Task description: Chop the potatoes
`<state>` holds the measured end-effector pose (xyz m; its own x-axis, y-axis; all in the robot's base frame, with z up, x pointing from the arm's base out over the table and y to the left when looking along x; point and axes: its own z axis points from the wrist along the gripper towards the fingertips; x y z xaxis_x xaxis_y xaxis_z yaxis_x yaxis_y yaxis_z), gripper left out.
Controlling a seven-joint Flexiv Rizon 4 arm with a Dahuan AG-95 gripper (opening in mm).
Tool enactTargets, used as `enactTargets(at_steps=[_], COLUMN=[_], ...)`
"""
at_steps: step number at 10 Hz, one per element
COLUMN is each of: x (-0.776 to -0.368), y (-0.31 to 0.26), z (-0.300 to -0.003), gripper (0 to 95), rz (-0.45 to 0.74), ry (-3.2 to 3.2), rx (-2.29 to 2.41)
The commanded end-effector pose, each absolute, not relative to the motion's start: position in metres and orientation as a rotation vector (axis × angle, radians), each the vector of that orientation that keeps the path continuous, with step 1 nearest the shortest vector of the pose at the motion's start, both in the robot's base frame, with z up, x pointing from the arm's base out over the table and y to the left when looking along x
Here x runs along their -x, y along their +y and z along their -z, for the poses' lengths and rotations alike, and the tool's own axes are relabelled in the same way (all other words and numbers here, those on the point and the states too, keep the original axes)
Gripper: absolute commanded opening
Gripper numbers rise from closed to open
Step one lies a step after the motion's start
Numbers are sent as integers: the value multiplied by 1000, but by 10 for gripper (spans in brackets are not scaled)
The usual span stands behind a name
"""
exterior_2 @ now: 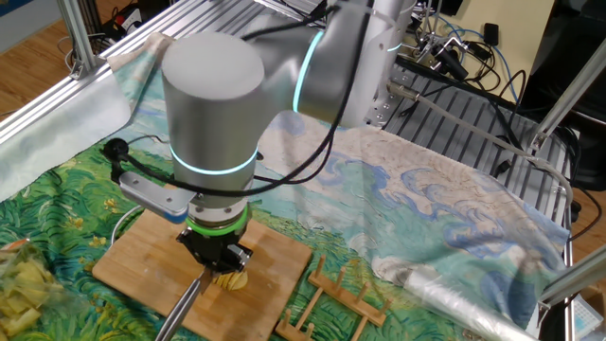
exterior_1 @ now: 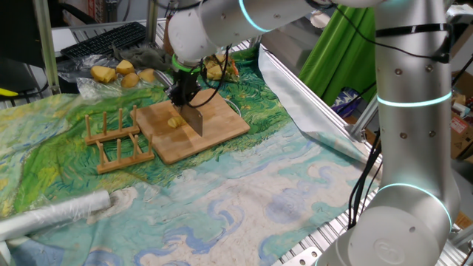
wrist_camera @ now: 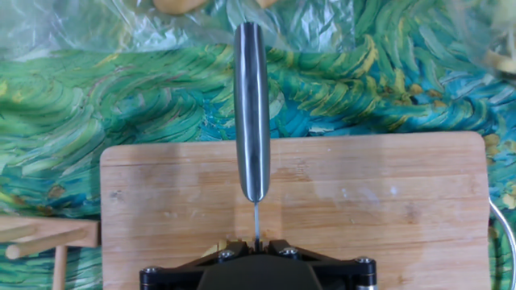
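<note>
We find the gripper [exterior_1: 183, 94] pointing straight down over the wooden cutting board [exterior_1: 222, 127], its jaws clenched on a knife [exterior_1: 195, 118]. The blade hangs edge-down just beside the potato pieces [exterior_1: 174, 123], a small pale-yellow cluster near the middle of the board. In the hand view the knife's steel handle [wrist_camera: 251, 113] runs out past the edge of the board. We note a wooden rack [exterior_1: 117, 140] just beside the board, and whole potatoes [exterior_1: 118, 72] in plastic behind it.
</note>
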<state>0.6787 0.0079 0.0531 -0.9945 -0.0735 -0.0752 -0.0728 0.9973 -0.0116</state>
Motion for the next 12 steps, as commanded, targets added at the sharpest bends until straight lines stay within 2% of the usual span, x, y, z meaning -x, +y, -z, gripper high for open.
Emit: enactTargets(at_steps=[1, 7, 10, 12], x=[-679, -678, -679, -680], y=[7, 4, 4, 5], z=[-55, -54, -36, -34], gripper=[0, 0, 0, 0], rz=[21, 22, 19, 21], ry=[3058, 3056, 3058, 3061], rx=[132, 141, 139, 132])
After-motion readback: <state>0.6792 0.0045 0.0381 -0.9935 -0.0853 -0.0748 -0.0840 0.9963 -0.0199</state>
